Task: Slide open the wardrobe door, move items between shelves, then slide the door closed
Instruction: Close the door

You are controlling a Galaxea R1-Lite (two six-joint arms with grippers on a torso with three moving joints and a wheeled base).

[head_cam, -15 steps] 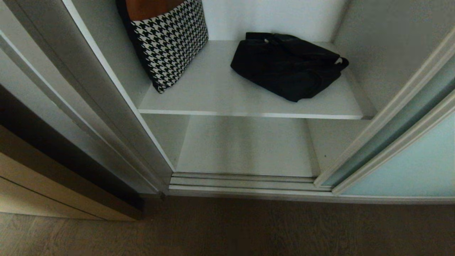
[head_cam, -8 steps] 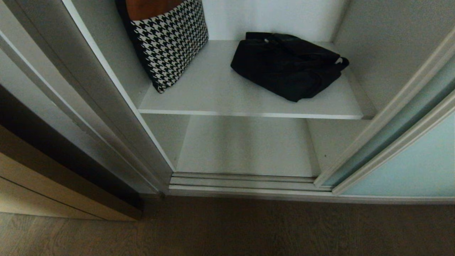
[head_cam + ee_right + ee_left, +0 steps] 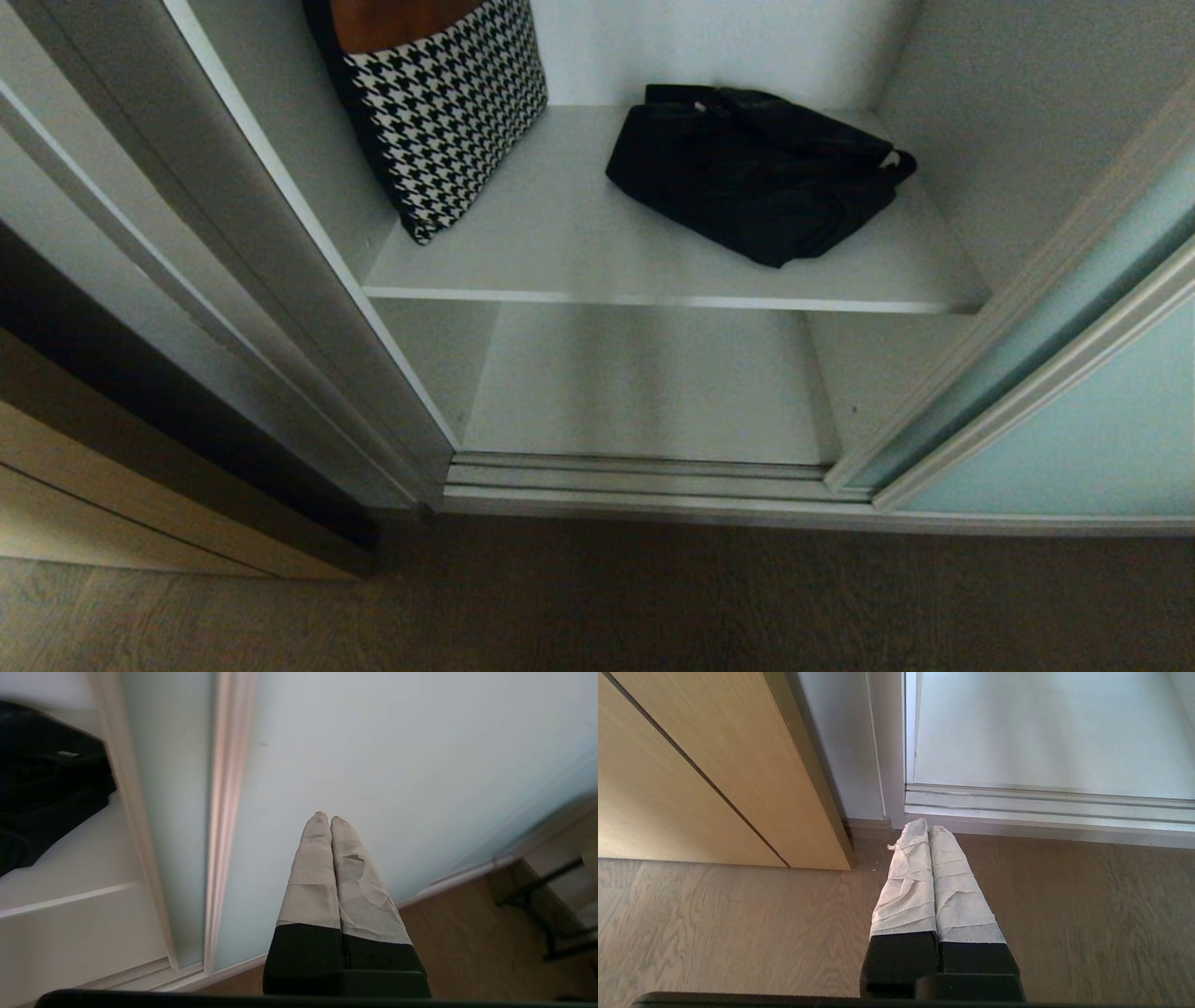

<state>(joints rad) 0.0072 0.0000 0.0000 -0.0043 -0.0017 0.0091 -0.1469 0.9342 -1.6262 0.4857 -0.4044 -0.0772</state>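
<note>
Frosted aqua glass fills my right wrist view: the sliding door (image 3: 1102, 411) has not moved over the last second. My right tool (image 3: 325, 817), clenched and empty, points at that panel; the left tool (image 3: 923, 826) hangs clenched above the floor (image 3: 738, 924). The houndstooth bag (image 3: 448, 112) and black bundle (image 3: 756, 173) sit well apart on the upper shelf. I judge the opening wide enough to start moving them.

The right gripper (image 3: 325, 817) is being held before the sliding wardrobe door (image 3: 373, 765); the black bundle (image 3: 42, 784) is lying on the upper shelf (image 3: 70, 858) to its left.
</note>
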